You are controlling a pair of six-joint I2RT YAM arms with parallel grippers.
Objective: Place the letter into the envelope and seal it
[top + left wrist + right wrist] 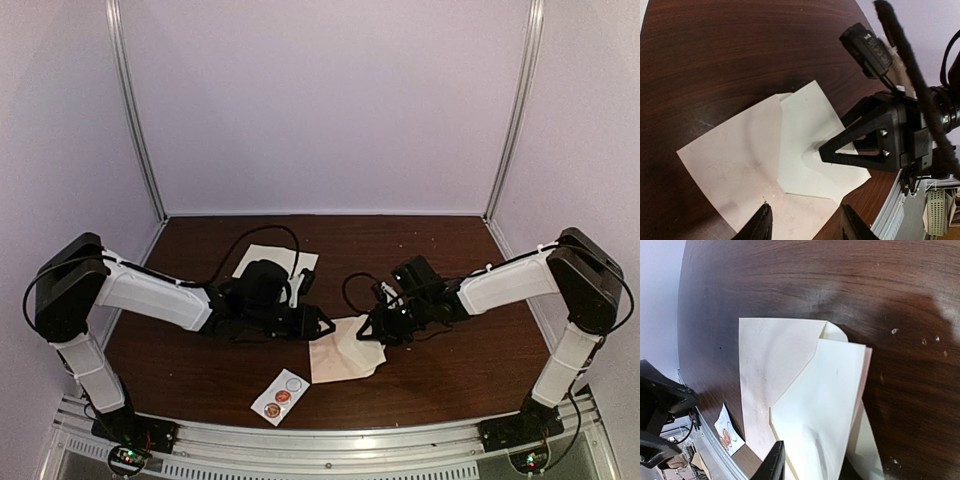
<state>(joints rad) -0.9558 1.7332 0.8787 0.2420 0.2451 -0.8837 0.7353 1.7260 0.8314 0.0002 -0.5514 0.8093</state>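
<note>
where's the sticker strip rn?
Top view: the sticker strip lies near the front edge of the table, slightly left of centre, close by the near-left corner of the envelope.

Top view: high behind both arm bases [130, 430], looking down over the table [200, 370] to the back wall [330, 100]. Left wrist view — very close, low over the envelope [740, 165], facing the right arm [910, 135]. Right wrist view — equally close, facing the table's left side. All three share the envelope; top and right wrist share the sticker sheet [281, 396].
</note>
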